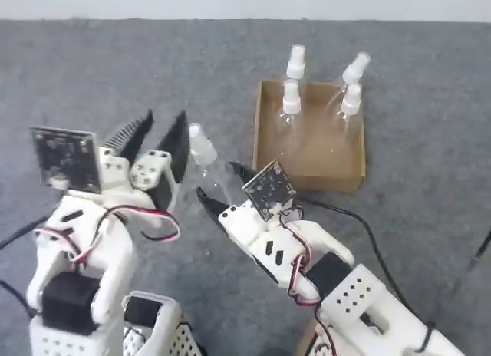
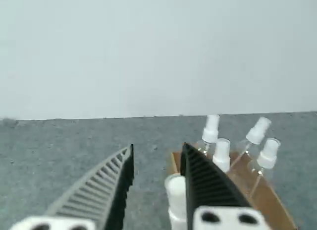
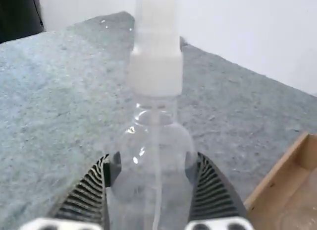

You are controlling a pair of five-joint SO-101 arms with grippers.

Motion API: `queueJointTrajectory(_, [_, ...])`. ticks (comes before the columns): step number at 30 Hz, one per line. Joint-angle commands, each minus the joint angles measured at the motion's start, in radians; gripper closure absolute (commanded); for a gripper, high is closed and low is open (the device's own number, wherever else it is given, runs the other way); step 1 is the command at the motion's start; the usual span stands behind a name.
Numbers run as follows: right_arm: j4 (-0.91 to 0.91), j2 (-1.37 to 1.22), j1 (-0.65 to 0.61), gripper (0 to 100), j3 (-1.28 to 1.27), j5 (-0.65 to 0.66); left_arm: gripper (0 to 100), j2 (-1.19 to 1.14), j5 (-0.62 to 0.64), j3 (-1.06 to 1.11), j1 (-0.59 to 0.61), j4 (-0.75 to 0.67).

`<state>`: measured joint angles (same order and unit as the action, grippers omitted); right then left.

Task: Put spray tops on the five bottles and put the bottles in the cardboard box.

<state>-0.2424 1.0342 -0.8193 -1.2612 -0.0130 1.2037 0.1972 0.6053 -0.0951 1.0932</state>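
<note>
Open grey table surface (image 1: 115, 72) to the left of the cardboard box (image 1: 322, 179) and beyond it, with more bare surface to the box's right. Box's back edge toward the table's far edge, white wall (image 2: 148, 51) behind. Limited room inside the box: four capped bottles (image 1: 291, 103) standing there in two pairs, toward the back; front strip of the box floor bare. Narrow gap between the box's near left corner and the right gripper (image 1: 218, 181).

Clear body of the fifth bottle (image 1: 205, 153) hard to make out against the grey in the high view; white spray top (image 3: 156, 66) plain to see and seated on the neck. Bottle base cut off in the right wrist view, so resting on the table or lifted: cannot tell. In the left wrist view, the same bottle half hidden behind one black finger. Arm bases cut off at the high view's near edge.

Right gripper clamped on the fifth bottle's body, one ribbed finger on each side, left of the box and outside it. Left gripper (image 1: 166, 118) raised, fingers spread wide with nothing between them, tips toward the far wall, just beside the fifth bottle's top on the side away from the box.
</note>
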Motion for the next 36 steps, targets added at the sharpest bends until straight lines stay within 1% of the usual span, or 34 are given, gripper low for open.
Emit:
queueJointTrajectory(1, [0.021, 0.045, 0.008, 99.2, 0.018, -0.009, 86, -0.123, -0.008, -0.047, 0.034, -0.035])
queueJointTrajectory(6, [0.021, 0.045, 0.008, 99.2, 0.018, -0.009, 86, -0.19, -0.008, -0.024, 0.025, -0.011])
queueJointTrajectory(9, [0.021, 0.045, 0.008, 99.2, 0.018, -0.009, 86, -0.181, -0.018, 0.03, -0.015, -0.012])
queueJointTrajectory(11, [0.021, 0.045, 0.008, 99.2, 0.018, -0.009, 86, -0.176, -0.057, 0.056, -0.06, -0.014])
queueJointTrajectory(14, [0.021, 0.045, 0.008, 99.2, 0.018, -0.009, 86, -0.178, -0.072, 0.061, -0.092, -0.014])
queueJointTrajectory(17, [0.021, 0.045, 0.008, 99.2, 0.018, -0.009, 86, -0.173, -0.077, 0.019, -0.066, -0.009])
queueJointTrajectory(20, [0.019, 0.045, 0.01, 99.2, 0.018, -0.009, 85, -0.14, -0.077, -0.039, 0.011, -0.008])
queueJointTrajectory(23, [0.019, 0.047, 0.013, 99.2, 0.018, -0.008, 85, -0.066, -0.077, -0.064, 0.068, -0.005])
queueJointTrajectory(26, [0.004, 0.053, 0.022, 99.2, 0.032, -0.006, 85, 0.023, -0.078, -0.056, 0.087, 0.038])
queueJointTrajectory(30, [-0.102, 0.044, 0.108, 99.2, 0.158, -0.006, 85, 0.137, -0.078, 0.068, 0.081, 0.069])
queueJointTrajectory(34, [-0.236, 0.036, 0.193, 99.2, 0.325, -0.006, 85, 0.245, -0.08, 0.305, 0.074, -0.017])
queueJointTrajectory(36, [-0.277, -0.001, 0.217, 99.2, 0.404, -0.006, 85, 0.299, -0.08, 0.41, 0.025, -0.058])
